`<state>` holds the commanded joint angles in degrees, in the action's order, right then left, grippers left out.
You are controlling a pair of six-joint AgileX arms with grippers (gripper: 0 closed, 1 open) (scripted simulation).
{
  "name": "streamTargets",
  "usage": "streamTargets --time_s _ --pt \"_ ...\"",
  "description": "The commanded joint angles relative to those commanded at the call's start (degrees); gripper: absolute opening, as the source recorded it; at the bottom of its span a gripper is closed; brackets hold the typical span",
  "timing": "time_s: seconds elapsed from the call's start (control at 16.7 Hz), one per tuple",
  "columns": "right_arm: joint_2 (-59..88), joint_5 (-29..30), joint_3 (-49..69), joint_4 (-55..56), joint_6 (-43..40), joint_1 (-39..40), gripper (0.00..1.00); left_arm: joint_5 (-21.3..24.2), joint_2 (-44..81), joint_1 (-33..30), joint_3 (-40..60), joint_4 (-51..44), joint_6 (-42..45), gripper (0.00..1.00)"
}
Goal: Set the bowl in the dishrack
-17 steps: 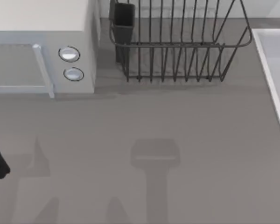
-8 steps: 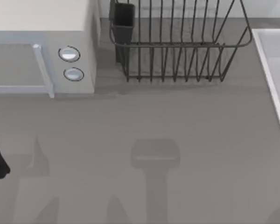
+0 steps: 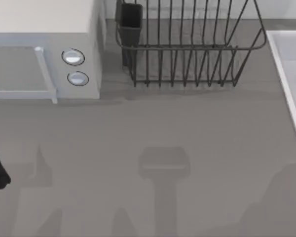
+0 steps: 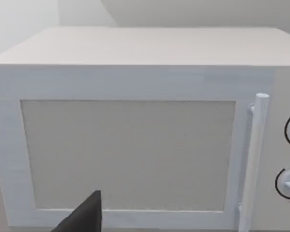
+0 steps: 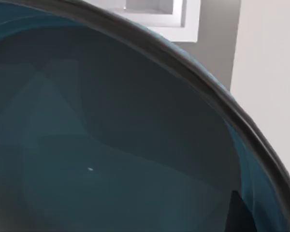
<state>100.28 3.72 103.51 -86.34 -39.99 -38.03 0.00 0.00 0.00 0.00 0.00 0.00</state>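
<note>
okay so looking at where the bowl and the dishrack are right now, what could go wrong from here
The bowl sits very close to the right wrist camera, so that view gives little guidance for placing it.

The dishrack has upright tines and a utensil cup; the bowl could catch on them.

The microwave stands just left of the rack, leaving little margin there.

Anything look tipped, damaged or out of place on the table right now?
Nothing stands out. The dishrack stands upright beside the microwave, whose door is shut. The bowl sits close under the right wrist camera, its rim unbroken where visible.
</note>
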Motion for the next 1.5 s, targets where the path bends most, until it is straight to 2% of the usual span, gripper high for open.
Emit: streamTargets --time_s 0.24,0.72,1.02,1.26,1.5 --pt "-2.59 8.12 -1.44 12.28 7.73 15.19 0.0 0.0 0.0 0.0 0.0 0.0 0.0 1.0" --pt "-7.89 29.07 -11.0 45.22 28.68 56.73 0.0 0.0 0.0 0.0 0.0 0.0 0.0 1.0" --pt "-11.98 43.27 -16.96 66.44 38.04 80.5 0.0 0.0 0.0 0.0 0.0 0.0 0.0 1.0" --pt "-15.72 52.83 -20.02 79.67 41.19 92.93 0.0 0.0 0.0 0.0 0.0 0.0 0.0 1.0" --pt "-17.71 57.09 -21.14 84.99 41.8 97.49 0.0 0.0 0.0 0.0 0.0 0.0 0.0 1.0"
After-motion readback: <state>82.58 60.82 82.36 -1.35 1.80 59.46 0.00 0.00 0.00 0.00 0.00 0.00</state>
